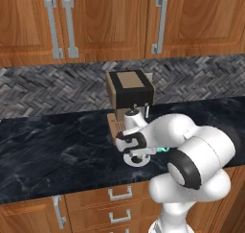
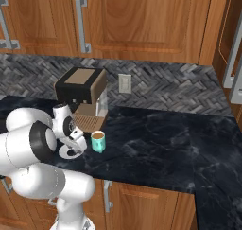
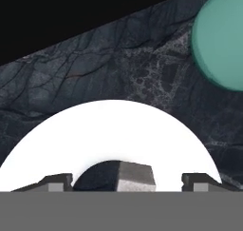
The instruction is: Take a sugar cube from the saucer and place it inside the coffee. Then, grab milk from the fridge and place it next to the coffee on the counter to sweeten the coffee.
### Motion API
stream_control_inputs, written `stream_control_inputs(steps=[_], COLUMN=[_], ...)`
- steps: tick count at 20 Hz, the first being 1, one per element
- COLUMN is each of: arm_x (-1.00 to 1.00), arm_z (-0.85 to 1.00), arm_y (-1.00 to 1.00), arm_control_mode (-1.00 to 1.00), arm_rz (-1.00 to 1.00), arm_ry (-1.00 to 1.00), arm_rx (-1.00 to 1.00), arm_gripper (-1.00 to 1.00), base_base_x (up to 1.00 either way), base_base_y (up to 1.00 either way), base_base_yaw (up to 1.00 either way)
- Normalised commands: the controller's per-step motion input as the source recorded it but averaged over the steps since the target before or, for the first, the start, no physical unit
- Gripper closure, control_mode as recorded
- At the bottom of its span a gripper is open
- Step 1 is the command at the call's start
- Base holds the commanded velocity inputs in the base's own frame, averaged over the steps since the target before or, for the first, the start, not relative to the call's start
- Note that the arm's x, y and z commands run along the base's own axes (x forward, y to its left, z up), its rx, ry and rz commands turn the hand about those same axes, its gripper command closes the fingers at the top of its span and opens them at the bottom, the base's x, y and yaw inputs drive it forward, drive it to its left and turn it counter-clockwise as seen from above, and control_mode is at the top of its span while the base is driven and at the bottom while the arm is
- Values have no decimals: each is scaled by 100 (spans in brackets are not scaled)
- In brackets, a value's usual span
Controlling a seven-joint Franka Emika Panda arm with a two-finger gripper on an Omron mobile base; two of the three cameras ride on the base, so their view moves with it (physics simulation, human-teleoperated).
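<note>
My gripper (image 3: 130, 181) points straight down over the white saucer (image 3: 109, 130), low above it. It is open, with the grey sugar cube (image 3: 136, 178) between the two fingertips and a gap on each side. The cube lies on the saucer. The teal mug of coffee (image 2: 98, 141) stands just beside the saucer (image 2: 66, 153) on the black counter (image 2: 165, 139), with brown liquid in it. In the left base view the hand (image 1: 136, 153) covers just the back edge of the saucer (image 1: 130, 161), and only a sliver of the mug (image 1: 164, 150) peeks out. The milk and the fridge are out of view.
A brown-and-black coffee machine (image 2: 82, 94) stands right behind the saucer and mug, against the grey herringbone backsplash. Wooden cabinets hang above, and drawers (image 1: 119, 193) sit below the counter's front edge. A wall socket (image 2: 125, 84) sits behind the mug.
</note>
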Motion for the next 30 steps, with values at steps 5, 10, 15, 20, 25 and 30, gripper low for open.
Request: stream_control_inputs(steps=[5, 10, 15, 20, 25, 30], arm_x=[-6, 0, -5, -21, -2, 0], arm_z=[-11, 0, 0, 12, 55, 92], arm_y=[0, 0, 0, 0, -17, -42], arm_control_mode=[-100, -100, -100, -100, -100, -100], arm_rz=[-1, 0, 0, -1, -2, -4], arm_ry=[-1, 0, -1, -17, -24, -8], arm_rx=[0, 0, 0, -1, -2, 0], arm_gripper=[-100, 100, 100, 100, 100, 100], base_base_x=[0, 0, 0, 0, 0, 0], base_base_y=[0, 0, 0, 0, 0, 0], base_base_yaw=[0, 0, 0, 0, 0, 0])
